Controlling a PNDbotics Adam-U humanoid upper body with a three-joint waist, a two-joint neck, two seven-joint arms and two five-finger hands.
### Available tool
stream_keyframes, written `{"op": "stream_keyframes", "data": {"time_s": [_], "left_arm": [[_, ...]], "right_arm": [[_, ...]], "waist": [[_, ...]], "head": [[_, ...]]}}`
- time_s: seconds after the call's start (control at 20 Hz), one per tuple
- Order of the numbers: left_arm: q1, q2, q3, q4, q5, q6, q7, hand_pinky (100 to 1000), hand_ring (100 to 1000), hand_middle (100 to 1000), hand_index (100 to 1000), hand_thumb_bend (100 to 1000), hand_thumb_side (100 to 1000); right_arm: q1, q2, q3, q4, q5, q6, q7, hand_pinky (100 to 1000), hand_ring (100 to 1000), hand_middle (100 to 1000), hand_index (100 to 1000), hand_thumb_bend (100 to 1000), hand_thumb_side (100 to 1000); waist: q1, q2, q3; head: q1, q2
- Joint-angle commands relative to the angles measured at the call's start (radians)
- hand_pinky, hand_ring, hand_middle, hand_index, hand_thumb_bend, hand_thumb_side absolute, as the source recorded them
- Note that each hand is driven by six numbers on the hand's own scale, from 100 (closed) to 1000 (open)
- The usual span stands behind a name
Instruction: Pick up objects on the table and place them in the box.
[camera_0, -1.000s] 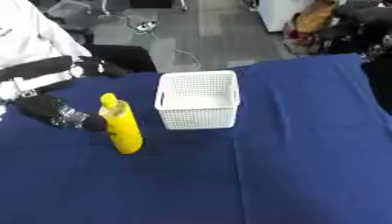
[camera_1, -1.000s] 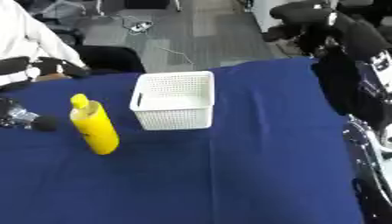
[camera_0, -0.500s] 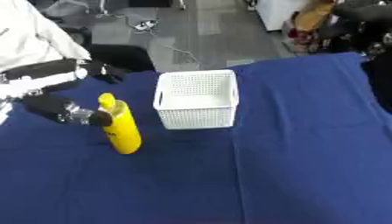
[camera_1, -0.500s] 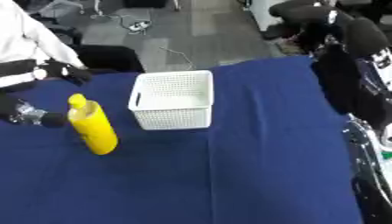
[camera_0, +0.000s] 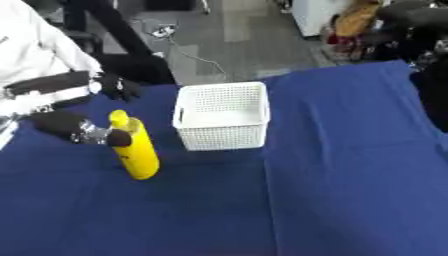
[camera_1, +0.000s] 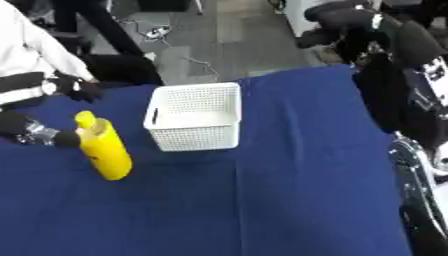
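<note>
While my left hand (camera_0: 87, 134) sits against the upper part of the yellow bottle (camera_0: 136, 150), which stands upright on the blue table (camera_0: 332, 190) just left of the white basket (camera_0: 222, 115), I cannot tell how far its fingers are curled or whether they have hold of the bottle at all. To do this grasp well I would wrap the body below the neck, not the cap, so the tall bottle does not tip away from the basket, then lift straight up to clear the basket's near rim. My right hand shows at the right edge of the view.
</note>
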Motion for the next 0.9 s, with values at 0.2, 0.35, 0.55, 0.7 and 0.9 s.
{"op": "stream_keyframes", "data": {"time_s": [0.2, 0.35, 0.55, 0.7, 0.9], "left_arm": [[-0.023, 0.015, 0.008, 0.003, -0.042, 0.011, -0.033, 842, 791, 826, 918, 814, 861], [-0.022, 0.014, 0.008, 0.009, -0.051, 0.011, -0.034, 841, 791, 825, 917, 811, 863], [-0.021, 0.01, 0.008, 0.025, -0.064, 0.012, -0.034, 843, 794, 830, 917, 812, 865], [-0.029, -0.005, 0.008, 0.056, -0.057, 0.018, -0.035, 810, 784, 824, 917, 795, 864], [-0.034, -0.02, 0.011, 0.099, -0.046, 0.02, -0.033, 813, 784, 823, 915, 793, 862]], "right_arm": [[-0.019, -0.005, -0.004, -0.015, -0.003, 0.0, 0.004, 854, 721, 791, 798, 242, 1000], [-0.02, -0.004, -0.004, -0.015, -0.004, 0.0, 0.005, 854, 721, 791, 798, 241, 1000], [-0.022, -0.002, -0.003, -0.015, -0.006, -0.001, 0.007, 854, 721, 791, 798, 240, 1000], [-0.022, 0.0, -0.002, -0.015, -0.007, -0.001, 0.008, 855, 721, 791, 798, 240, 1000], [-0.023, 0.001, -0.001, -0.015, -0.008, 0.0, 0.011, 855, 721, 791, 798, 239, 1000]], "waist": [[-0.001, -0.011, -0.001], [-0.001, -0.011, -0.002], [0.0, -0.01, -0.005], [0.0, -0.01, -0.006], [0.002, -0.01, -0.006]], "head": [[0.015, -0.021], [0.016, -0.033], [0.015, -0.037], [0.015, -0.034], [0.015, -0.034]]}}
